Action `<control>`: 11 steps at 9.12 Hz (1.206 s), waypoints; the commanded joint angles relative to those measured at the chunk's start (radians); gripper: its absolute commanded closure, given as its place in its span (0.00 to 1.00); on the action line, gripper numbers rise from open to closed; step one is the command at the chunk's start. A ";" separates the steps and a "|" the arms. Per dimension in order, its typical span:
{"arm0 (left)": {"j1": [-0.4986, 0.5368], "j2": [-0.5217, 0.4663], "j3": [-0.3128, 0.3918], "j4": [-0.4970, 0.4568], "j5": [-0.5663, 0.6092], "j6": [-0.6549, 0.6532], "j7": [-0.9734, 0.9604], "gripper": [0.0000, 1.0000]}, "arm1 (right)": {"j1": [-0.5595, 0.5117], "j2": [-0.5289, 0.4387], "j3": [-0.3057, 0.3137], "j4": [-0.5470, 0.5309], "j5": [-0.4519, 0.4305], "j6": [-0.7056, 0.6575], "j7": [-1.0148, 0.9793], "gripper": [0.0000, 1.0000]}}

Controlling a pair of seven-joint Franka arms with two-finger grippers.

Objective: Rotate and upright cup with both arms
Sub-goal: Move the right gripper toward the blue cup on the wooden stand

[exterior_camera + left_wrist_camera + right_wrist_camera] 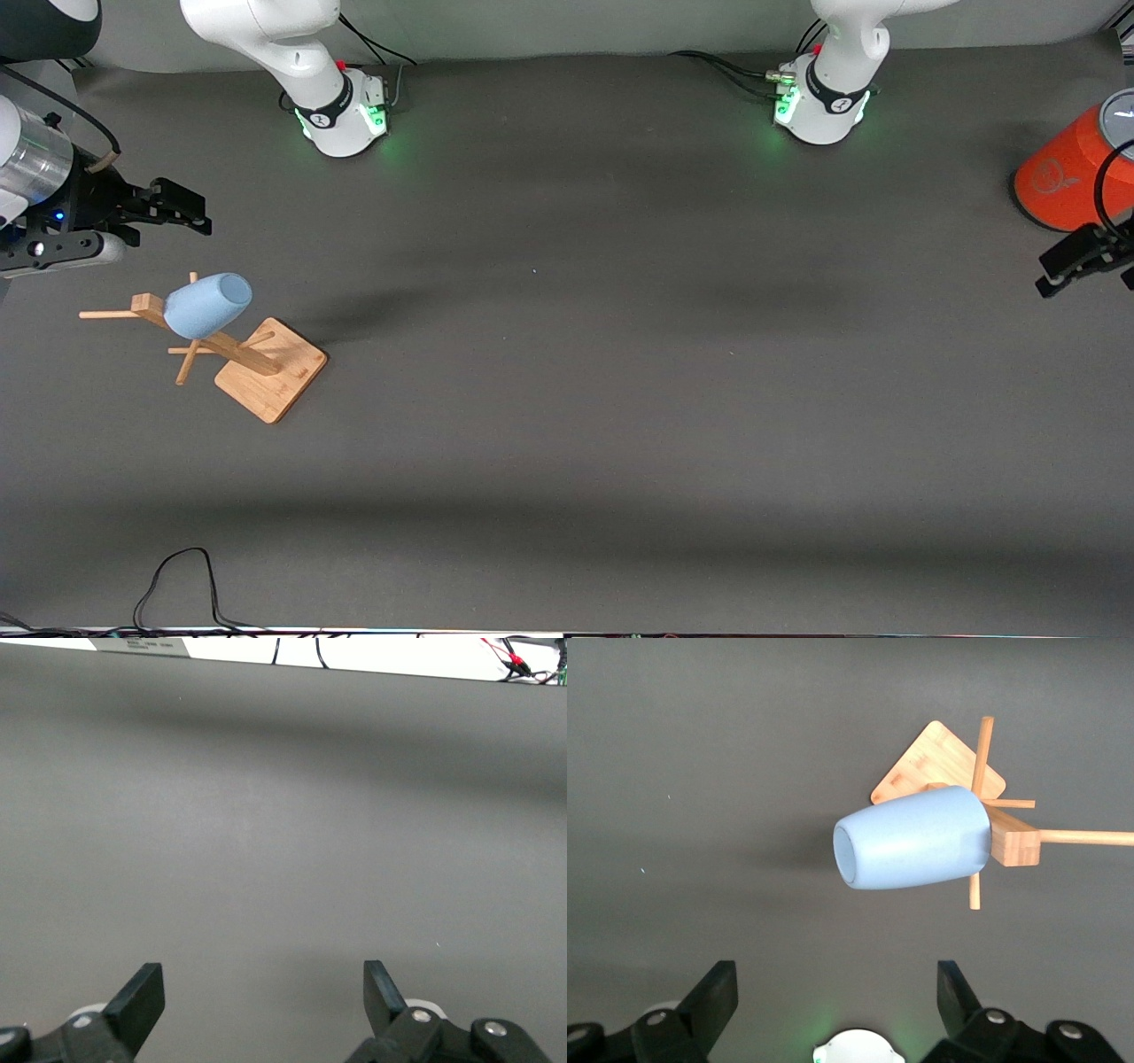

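Both claws gape wide: right claw (182, 208) beside the racked cup (206, 305), left claw (1085, 261) half cut off.

The blue cup (914, 838) sits tipped on a peg of the wooden rack (983, 806). The right gripper (835, 992) is open above the table, empty.

The cup (208, 304) looks smooth and matt, its stand (266, 368) is pale, lightly grained wood with thin wooden pegs, the desk (567, 425) wears a dull dark-grey mat, and the orange can (1063, 182) has a faintly satiny wall under a grey lid.
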 commanded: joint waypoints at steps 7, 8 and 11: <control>-0.010 -0.021 -0.006 0.062 0.011 -0.183 0.008 0.00 | -0.144 0.325 -0.049 0.400 0.322 -0.369 0.795 0.00; -0.006 -0.016 -0.006 0.055 0.011 -0.183 0.009 0.00 | -0.170 0.339 -0.052 0.395 0.321 -0.375 0.790 0.00; -0.004 -0.010 0.000 0.052 0.012 -0.225 0.009 0.00 | -0.173 0.356 -0.052 0.332 0.319 -0.363 0.780 0.00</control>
